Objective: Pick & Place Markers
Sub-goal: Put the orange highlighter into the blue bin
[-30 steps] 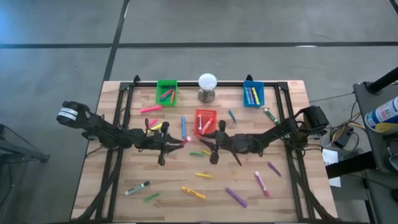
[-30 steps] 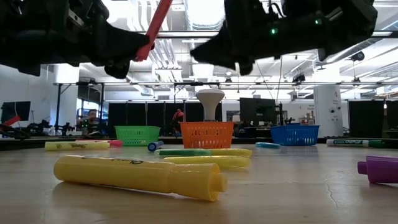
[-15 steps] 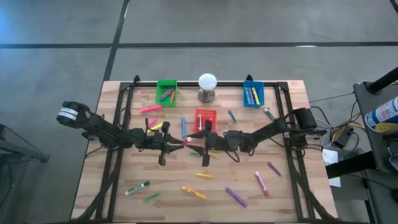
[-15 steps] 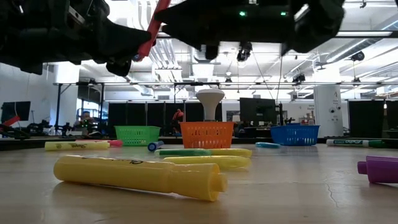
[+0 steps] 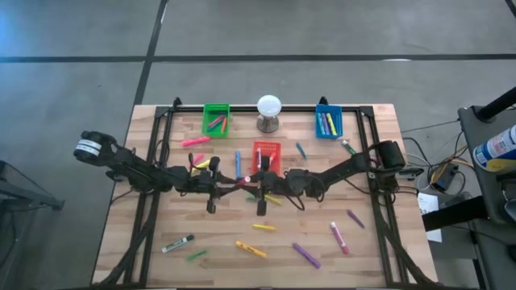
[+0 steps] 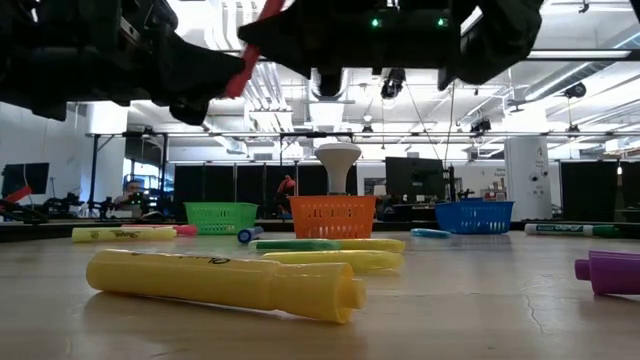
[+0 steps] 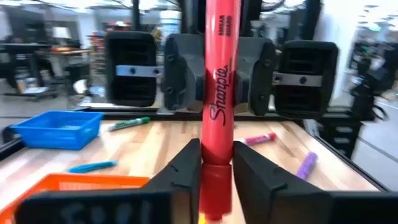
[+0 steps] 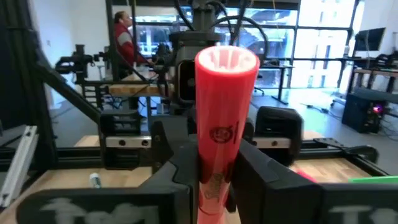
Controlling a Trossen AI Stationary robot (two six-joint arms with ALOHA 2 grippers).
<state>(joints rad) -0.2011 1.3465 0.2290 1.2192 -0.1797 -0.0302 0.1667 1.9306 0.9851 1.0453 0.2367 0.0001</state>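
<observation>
We are starting on the left: the left tool [image 5: 230,185] is hanging above the table [image 5: 161,229], just in front of the red bin [image 5: 266,144] and a little to its left. It is presenting the red marker [image 7: 217,106] out towards the middle. In its own wrist view the marker is running straight up out of that tool. We cannot tell whether it is gripping the marker or starting to let go.

Moving to the middle, this is where the change is happening. The marker is sitting in the air right in front of the red bin, bridging the two arms.

Now the right side. A second ago the right tool [image 5: 258,187] was already just in front of the red bin. It has been sliding left, and now it is meeting the left tool nose to nose. In the right wrist view its fingers [image 8: 180,165] are pinching narrow onto the marker's far end, so we are calling that a hold.

What it means, as we judge it: a handover is taking place. The right arm is taking the red marker, probably to carry it to the red bin just behind. The left release is the piece not yet confirmed. Plenty of markers [image 6: 220,280] are lying loose on the table in front of the bin, so the sorting is far from done.
</observation>
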